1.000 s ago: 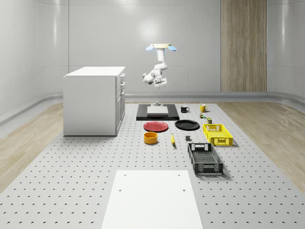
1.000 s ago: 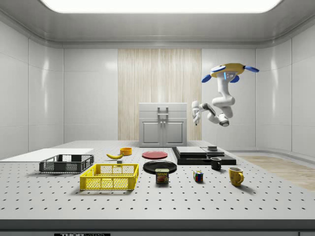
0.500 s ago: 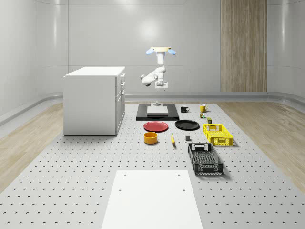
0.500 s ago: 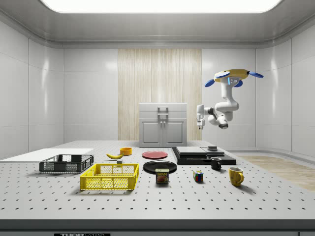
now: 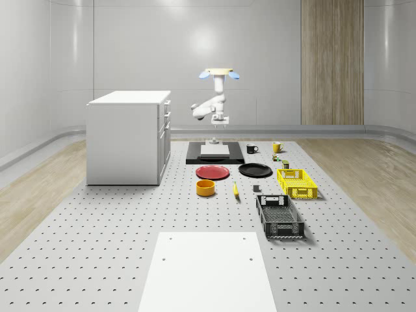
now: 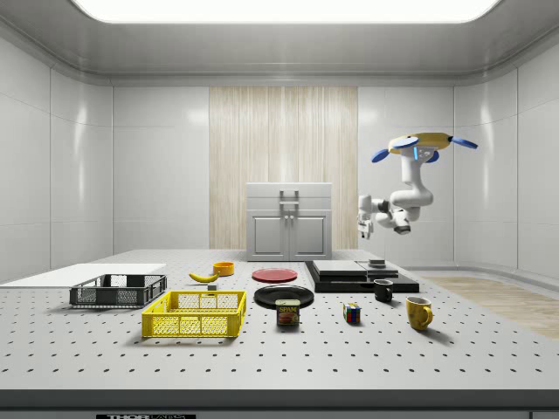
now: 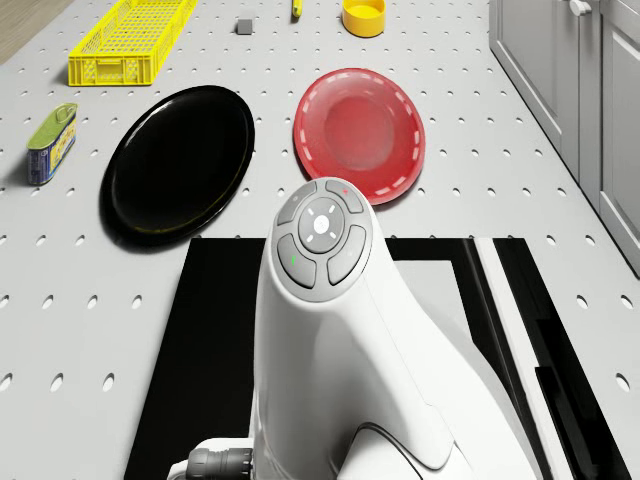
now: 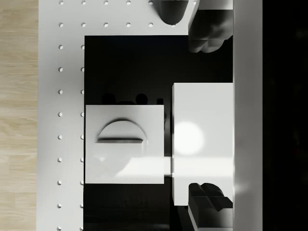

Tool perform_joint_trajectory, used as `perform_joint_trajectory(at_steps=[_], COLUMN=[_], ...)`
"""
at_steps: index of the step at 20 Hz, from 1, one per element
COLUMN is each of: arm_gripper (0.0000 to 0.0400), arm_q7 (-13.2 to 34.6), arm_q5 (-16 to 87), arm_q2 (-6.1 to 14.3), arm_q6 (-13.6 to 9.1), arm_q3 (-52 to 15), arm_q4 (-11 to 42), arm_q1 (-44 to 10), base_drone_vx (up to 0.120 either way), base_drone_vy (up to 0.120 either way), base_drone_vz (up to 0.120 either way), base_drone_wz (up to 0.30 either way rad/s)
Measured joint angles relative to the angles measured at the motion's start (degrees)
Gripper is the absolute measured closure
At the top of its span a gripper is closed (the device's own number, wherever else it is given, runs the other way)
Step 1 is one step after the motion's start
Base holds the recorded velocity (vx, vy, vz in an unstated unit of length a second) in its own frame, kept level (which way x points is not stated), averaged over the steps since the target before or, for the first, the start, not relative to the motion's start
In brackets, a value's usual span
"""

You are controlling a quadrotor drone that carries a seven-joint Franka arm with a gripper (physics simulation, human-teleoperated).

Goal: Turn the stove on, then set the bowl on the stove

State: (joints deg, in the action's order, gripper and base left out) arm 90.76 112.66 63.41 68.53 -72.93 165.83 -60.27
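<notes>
- A white board lies nearest, at the bottom centre of the whole-scene view, on the perforated counter.
- Behind it, to the right, stands a black crate; a yellow crate sits past that, nearer the right edge.
- The bowl, orange-yellow, rests on the counter just left of the frame's centre. A banana lies near it on the right, and the bowl is apart from the stove.
- Next come a red plate and a black plate, side by side, the red one right behind the bowl.
- A white cabinet stands at centre left.
- The stove, a flat black slab with a pale panel on top, lies behind the plates; a black mug and a yellow mug sit to its right.
- The drone hovers high above the stove's right end in the side view, its arm bent down and to the left.
- The tool hangs over the stove, pointing down, clear of the surface.
- In the wrist view its fingers are spread wide with nothing between them, above the stove's white switch block.
</notes>
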Motion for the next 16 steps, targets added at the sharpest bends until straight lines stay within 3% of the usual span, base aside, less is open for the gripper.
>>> perform_joint_trajectory(at_steps=[9,16], arm_gripper=[0.0,0.0], arm_q7=[1.06,1.71], arm_q5=[-1.37,-2.4], arm_q2=[2.71,4.68], arm_q6=[2.27,4.05], arm_q3=[-1.0,-1.63], arm_q4=[-0.19,-0.33], arm_q1=[-1.18,-1.87], base_drone_vx=[-0.116,0.0], base_drone_vy=[0.0,-0.109], base_drone_vz=[-0.12,-0.12], base_drone_wz=[0.0,0.0])
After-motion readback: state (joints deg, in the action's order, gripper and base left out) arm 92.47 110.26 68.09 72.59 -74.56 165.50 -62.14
